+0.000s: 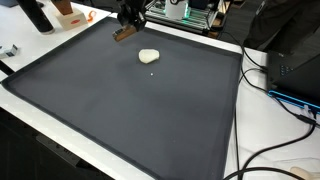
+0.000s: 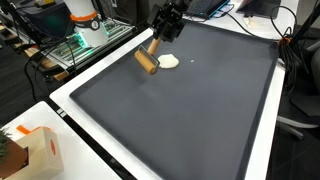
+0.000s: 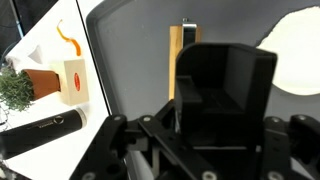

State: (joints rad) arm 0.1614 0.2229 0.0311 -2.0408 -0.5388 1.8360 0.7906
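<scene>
My gripper [image 1: 128,16] [image 2: 166,24] hangs over the far part of a black mat [image 1: 130,110] [image 2: 190,120]. It is shut on a tan wooden roller [image 1: 123,34] [image 2: 147,61], which dangles tilted below the fingers, just above the mat. In the wrist view the roller [image 3: 175,60] shows as a narrow upright strip beside the dark bulk of the gripper [image 3: 190,50]. A pale cream oval lump [image 1: 149,56] [image 2: 169,62] [image 3: 298,50] lies on the mat close beside the roller, apart from the gripper.
The mat lies on a white table [image 1: 245,130] [image 2: 85,85]. Beyond its edge stand an orange-and-white box [image 3: 72,78] [image 2: 40,150], a small green plant [image 3: 15,88] and a black cylinder [image 3: 45,130]. Cables [image 1: 285,95] trail along one side.
</scene>
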